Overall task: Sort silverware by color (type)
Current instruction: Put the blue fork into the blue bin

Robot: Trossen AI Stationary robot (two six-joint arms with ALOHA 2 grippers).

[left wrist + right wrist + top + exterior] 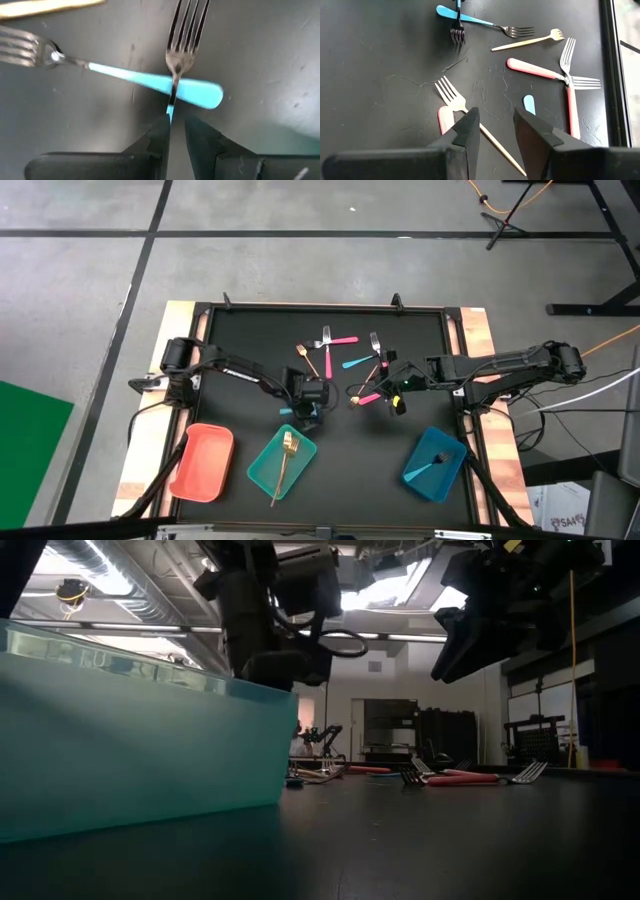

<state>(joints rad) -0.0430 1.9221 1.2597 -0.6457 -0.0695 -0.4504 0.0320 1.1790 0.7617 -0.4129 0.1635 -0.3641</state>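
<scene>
My left gripper (177, 120) is partly open above a light-blue-handled fork (186, 30) and stands just beyond the teal tray (262, 470), pointing steeply down. A second blue-handled fork (150, 80) lies on the black mat under it. My right gripper (496, 117) hovers open over the middle right of the mat, with nothing between its fingers. Below it lie a pink-handled fork (447, 107) and a gold handle (502, 150). Two more pink forks (540, 70), a gold fork (527, 42) and a blue handle end (529, 104) lie flat nearby. My left gripper does not hold the fork's blue handle; its two fingers are apart. The fingers come from above and lie along the fork. The fork lies across the other blue fork; whether the tines touch the mat I cannot tell.
Three trays stand along the near edge: a pink one (203, 462) at the left, the teal one holding a gold fork (288, 448), and a blue one (452, 470) at the right holding a blue-handled piece. Wooden table borders flank the mat.
</scene>
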